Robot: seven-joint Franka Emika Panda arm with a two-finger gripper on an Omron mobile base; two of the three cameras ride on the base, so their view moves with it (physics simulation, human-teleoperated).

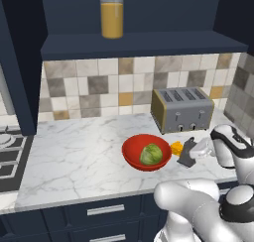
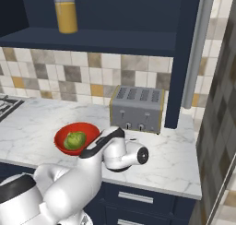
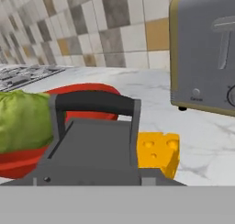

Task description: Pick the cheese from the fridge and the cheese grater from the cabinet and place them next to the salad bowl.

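On the marble counter (image 1: 79, 156), the pincer (image 1: 194, 153) grips the cheese grater (image 1: 187, 152) beside the salad bowl (image 1: 134, 154)

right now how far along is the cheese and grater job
Done: the cheese sits on the counter beside the red salad bowl. In hand: the grater stands right next to the cheese and bowl, with the gripper at it; whether the fingers still clamp it cannot be told. Left: let go and pull the arm back.
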